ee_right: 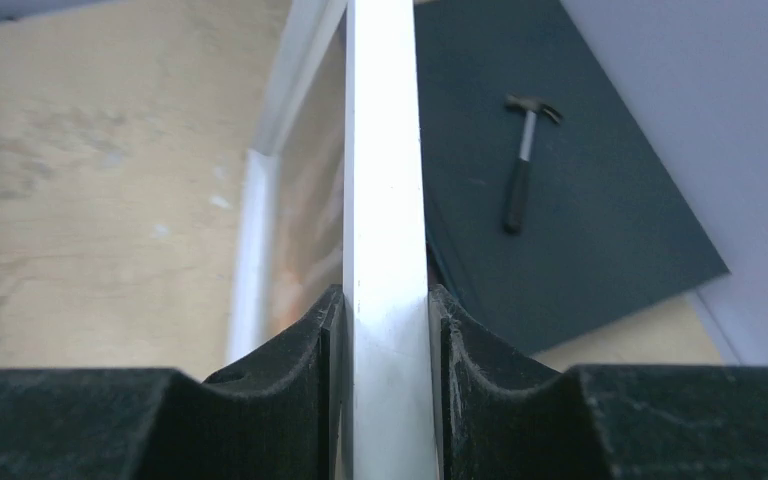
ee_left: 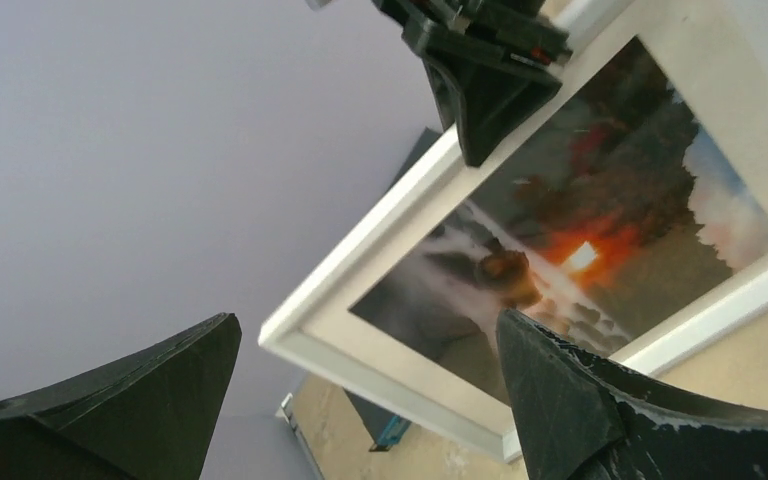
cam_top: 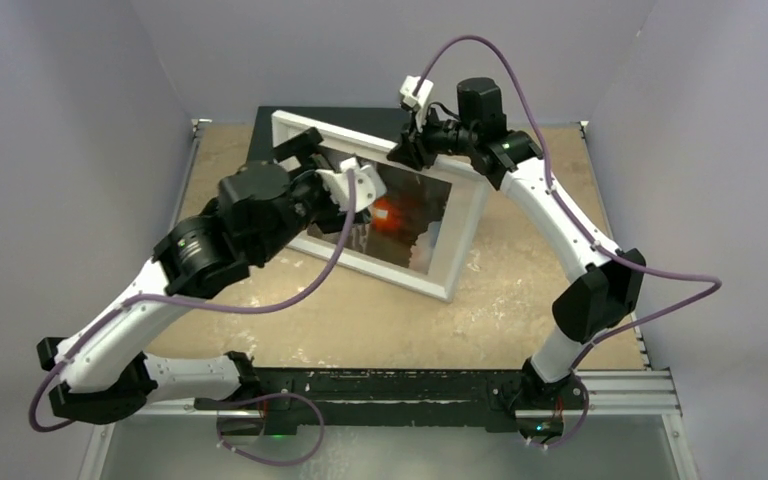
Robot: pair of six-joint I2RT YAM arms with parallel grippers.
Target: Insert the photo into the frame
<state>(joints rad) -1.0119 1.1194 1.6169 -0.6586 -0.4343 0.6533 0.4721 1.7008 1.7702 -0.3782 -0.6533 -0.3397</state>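
Right end effector (ee_right: 385, 310) clamps frame (ee_right: 385, 150) edge; left end effector (ee_left: 365, 320) wide open, empty, facing photo (ee_left: 600, 230).

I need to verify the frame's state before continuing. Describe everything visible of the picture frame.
The frame is a large rectangle with a smooth white border and a glossy pane. The photo, dark clouds around an orange glow, shows inside it. It stands tilted up from the table, its upper edge pinched by the right gripper. The open left gripper faces it, apparently clear of it.
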